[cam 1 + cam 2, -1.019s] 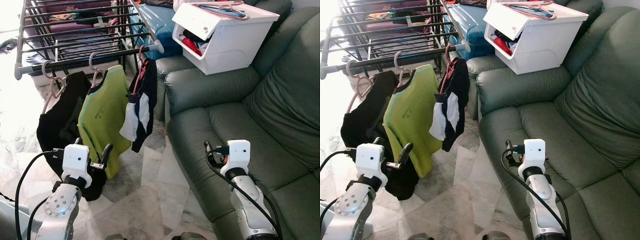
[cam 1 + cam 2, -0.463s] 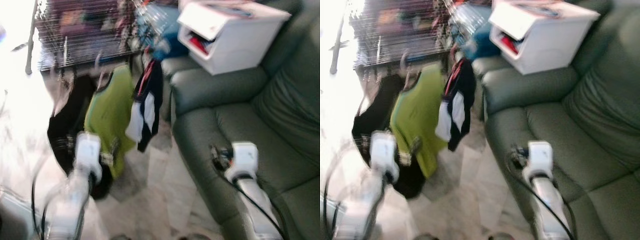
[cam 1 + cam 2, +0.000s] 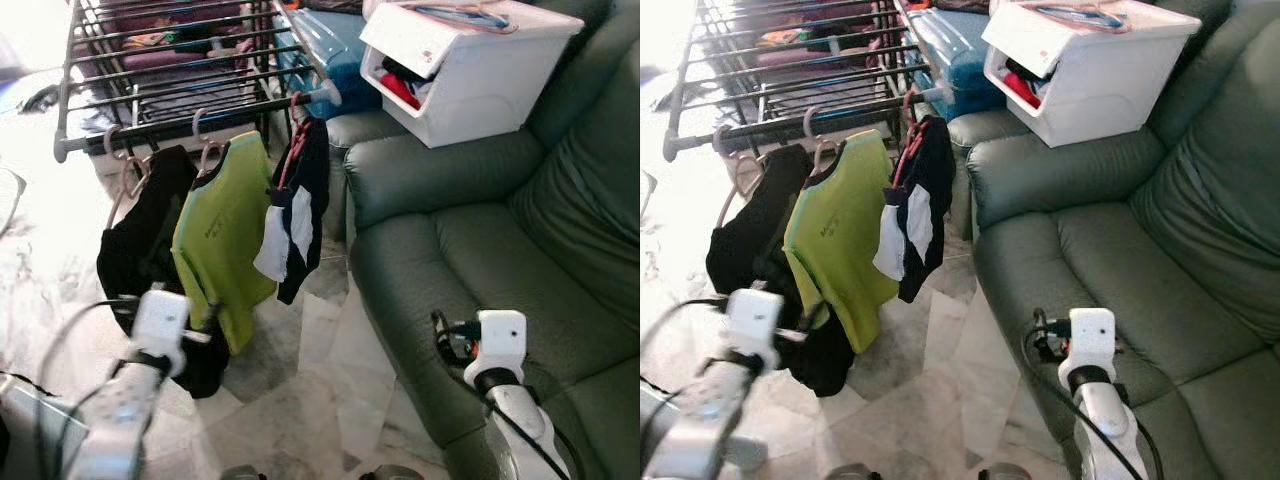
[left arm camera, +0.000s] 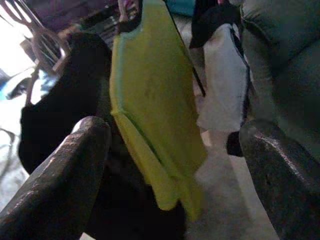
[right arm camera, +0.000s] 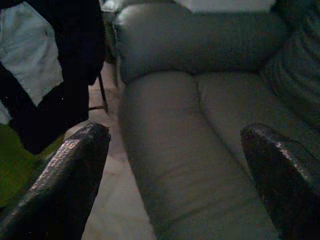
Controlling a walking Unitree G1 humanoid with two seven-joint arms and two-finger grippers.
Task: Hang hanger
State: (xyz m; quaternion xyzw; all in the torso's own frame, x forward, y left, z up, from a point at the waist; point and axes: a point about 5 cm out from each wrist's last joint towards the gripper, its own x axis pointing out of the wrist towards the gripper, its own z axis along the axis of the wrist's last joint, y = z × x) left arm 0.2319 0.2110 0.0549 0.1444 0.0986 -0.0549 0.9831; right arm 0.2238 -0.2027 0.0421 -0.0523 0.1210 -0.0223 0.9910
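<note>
Three garments hang on pink hangers from the front rail (image 3: 190, 125) of a metal drying rack: a black one (image 3: 140, 240), a lime-green shirt (image 3: 225, 235) and a navy-and-white one (image 3: 297, 215). More hangers (image 3: 470, 15) lie on top of a white storage box (image 3: 470, 80) on the sofa arm. My left gripper (image 3: 205, 318) hovers low in front of the black and green garments, open and empty; the left wrist view looks at the green shirt (image 4: 155, 110) between its fingers. My right gripper (image 3: 443, 338) is open and empty over the sofa seat edge.
A dark green leather sofa (image 3: 500, 230) fills the right side. Behind the rack stand a blue bin (image 3: 315, 45) and laid-out clothes. Marble floor (image 3: 310, 380) lies between rack and sofa. A grey object (image 3: 25, 440) sits at the lower left.
The whole view has shifted after a blurred moment, so the camera moved. My right arm sits lower in the picture. The garments stay on the rail and both grippers remain open.
</note>
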